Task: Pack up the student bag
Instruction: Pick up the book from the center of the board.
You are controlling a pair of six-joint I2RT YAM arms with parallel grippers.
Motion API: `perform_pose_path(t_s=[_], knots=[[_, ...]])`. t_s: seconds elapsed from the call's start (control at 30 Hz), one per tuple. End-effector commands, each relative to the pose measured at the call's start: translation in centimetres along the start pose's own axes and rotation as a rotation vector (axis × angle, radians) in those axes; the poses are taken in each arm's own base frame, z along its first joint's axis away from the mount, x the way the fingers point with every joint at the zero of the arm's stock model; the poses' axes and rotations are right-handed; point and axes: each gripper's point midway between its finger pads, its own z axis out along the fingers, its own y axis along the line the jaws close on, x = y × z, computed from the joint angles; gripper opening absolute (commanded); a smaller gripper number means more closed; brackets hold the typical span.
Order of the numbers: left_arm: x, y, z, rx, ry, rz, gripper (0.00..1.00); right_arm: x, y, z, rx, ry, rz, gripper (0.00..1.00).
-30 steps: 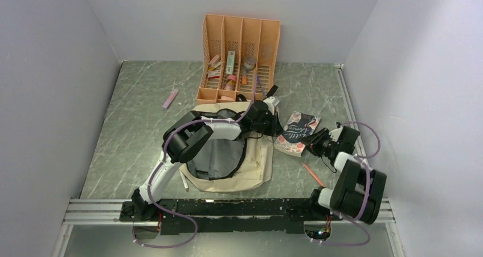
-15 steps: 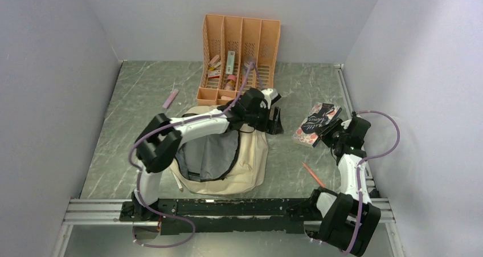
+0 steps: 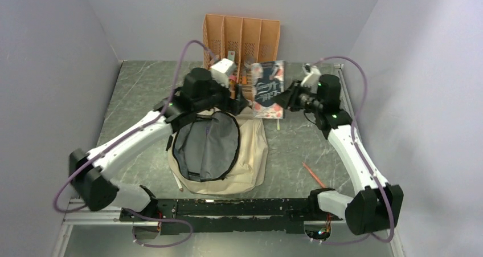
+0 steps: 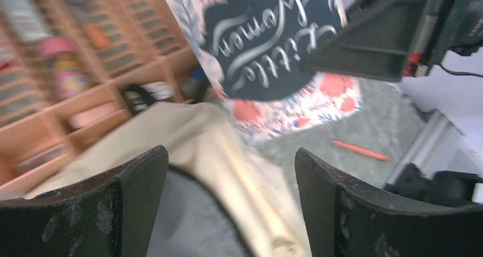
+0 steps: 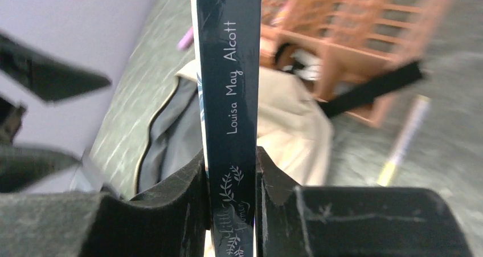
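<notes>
**Right wrist view.** The fingers [image 5: 171,211] of the right gripper [image 5: 230,180] were pressed against both covers of a book [image 5: 228,69]. We saw the book spine-on, gripped near one end and carried clear of the table [image 3: 142,97].

**Left wrist view.** The fingers [image 4: 131,194] of the left gripper [image 4: 228,160] stood wide apart with nothing between them. They hung over the far rim of the student bag [image 3: 250,154], with the book's cover facing them.

**Top view.** The two grippers met above the far end of the bag, the book between them and just in front of the orange desk organiser [image 3: 242,32]. The bag lay flat at mid-table between the arms, its far end just beside the organiser's foot. Its mouth gaped on the left half, a black zipper oval around grey lining. An orange pencil [image 3: 313,174] lay on the table to the right, apart from the bag.

**Handling.** We judged the bag to be light, soft and limp: it would fold and sag wherever it was lifted, but its mouth stayed open unaided. The cloth looked matt, so we expected little slip. The best hold, in our view, was a pinch on the black-trimmed zipper lip at the far edge. Raising that lip would keep the opening wide while the stiff book went in edge-first. A grip on the loose cream panel would only gather fabric.
</notes>
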Motion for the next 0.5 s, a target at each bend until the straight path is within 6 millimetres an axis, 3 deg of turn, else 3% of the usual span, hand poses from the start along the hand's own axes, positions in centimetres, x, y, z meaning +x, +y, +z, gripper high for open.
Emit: perform_pose_path(t_s=[0.0, 0.1, 0.2, 0.33, 0.47], knots=[[-2.5, 4.0, -7.1, -0.162, -0.07, 0.136, 0.85, 1.3, 7.7, 1.5, -0.322, 0.124, -0.227, 0.0], [-3.4, 4.1, -10.9, -0.177, -0.099, 0.211, 0.87, 3.5, 11.5, 2.3, -0.449, 0.225, -0.366, 0.0], [-3.7, 4.3, -13.8, -0.21, -0.1, 0.253, 0.88, 6.4, 13.9, 2.9, -0.524, 0.327, -0.505, 0.0], [-2.8, 3.8, -16.0, -0.182, -0.058, 0.317, 0.88, 9.3, 16.4, 2.1, -0.64, 0.416, -0.629, 0.0], [-1.6, 3.0, -17.0, -0.126, -0.01, 0.352, 0.88, 10.0, 18.2, 0.2, -0.752, 0.432, -0.677, 0.0]])
